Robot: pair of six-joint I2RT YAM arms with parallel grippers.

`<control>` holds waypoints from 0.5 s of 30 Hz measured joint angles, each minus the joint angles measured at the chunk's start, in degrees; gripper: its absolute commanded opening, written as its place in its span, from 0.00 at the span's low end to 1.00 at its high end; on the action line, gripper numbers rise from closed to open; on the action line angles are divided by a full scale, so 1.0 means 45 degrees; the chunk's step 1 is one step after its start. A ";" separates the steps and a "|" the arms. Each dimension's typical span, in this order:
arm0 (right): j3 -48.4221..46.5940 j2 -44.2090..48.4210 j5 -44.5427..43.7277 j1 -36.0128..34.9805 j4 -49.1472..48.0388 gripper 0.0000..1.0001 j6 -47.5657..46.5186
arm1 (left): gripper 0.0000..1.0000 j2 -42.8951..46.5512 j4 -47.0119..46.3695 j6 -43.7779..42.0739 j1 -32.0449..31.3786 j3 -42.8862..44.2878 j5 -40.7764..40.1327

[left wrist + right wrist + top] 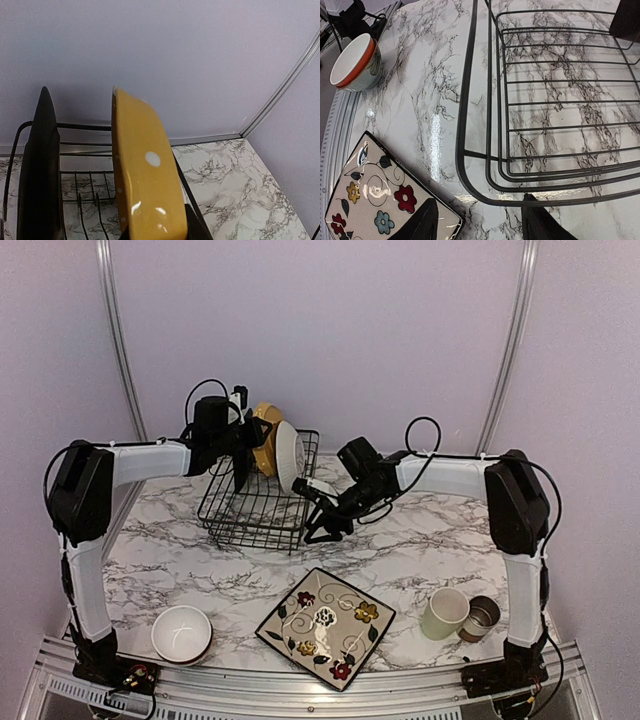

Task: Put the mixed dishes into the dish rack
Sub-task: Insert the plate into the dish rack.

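**Yellow plate being racked**

The left tool (160,229) gripped the yellow scalloped plate (145,170), which stood upright at the far end of the dish rack (461,125). The right tool (482,222) hung beside the rack, jaws apart and empty. The next move probably called for seating the plate between the prongs, then releasing it.

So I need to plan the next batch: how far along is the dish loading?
Done: two dishes stand upright in the rack. In hand: the left claw grips the yellow plate upright over the rack's back. The right claw is open and empty beside the rack. Left on the table: flowered square plate, white bowl, green mug, small cup.
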State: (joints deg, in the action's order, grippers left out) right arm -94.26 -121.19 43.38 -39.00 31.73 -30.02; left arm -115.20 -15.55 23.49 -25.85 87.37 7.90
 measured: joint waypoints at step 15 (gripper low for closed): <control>-0.0165 -0.0306 -0.0379 0.0015 0.0306 0.55 -0.0034 | 0.00 -0.0602 -0.2958 0.1093 0.0044 -0.0733 0.0418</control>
State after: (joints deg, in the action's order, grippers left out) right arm -95.00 -122.56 41.67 -38.94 33.10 -30.17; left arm -117.91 -28.86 28.40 -25.65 84.07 9.78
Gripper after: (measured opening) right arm 0.548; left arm 0.216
